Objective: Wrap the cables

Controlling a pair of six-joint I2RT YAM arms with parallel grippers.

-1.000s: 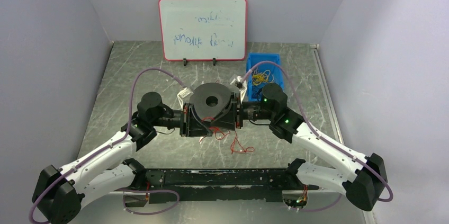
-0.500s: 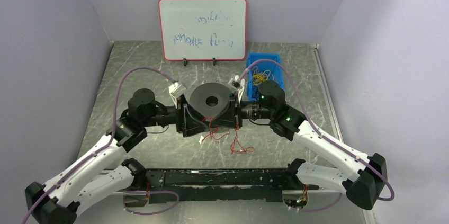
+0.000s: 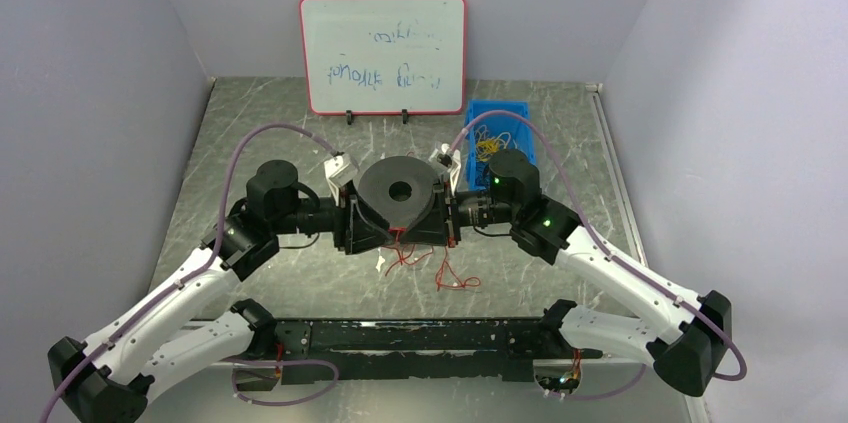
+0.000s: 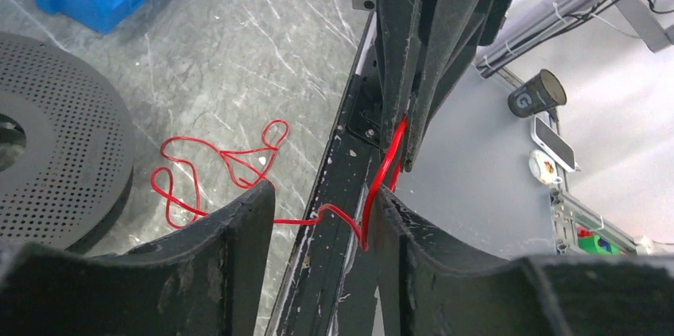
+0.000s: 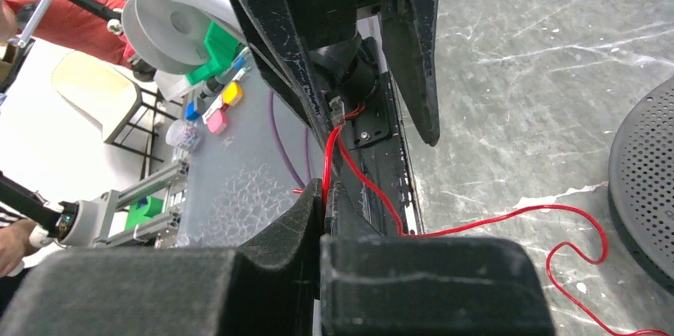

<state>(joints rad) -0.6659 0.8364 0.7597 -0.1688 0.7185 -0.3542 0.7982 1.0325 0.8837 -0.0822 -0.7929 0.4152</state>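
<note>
Horizontally, left arm (image 3: 180, 293) faces right arm (image 3: 610, 268); right jaws pinch cables (image 4: 388, 163), left jaws apart.

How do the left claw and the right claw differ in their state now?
The left claw is open, fingers apart; the right claw is shut. The thin red wire runs across the left claw's gap, but the right claw pinches it. Both have black fingers.

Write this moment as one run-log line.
left pincer: open | right pincer: shut on red cable | slack: loose on table
</note>
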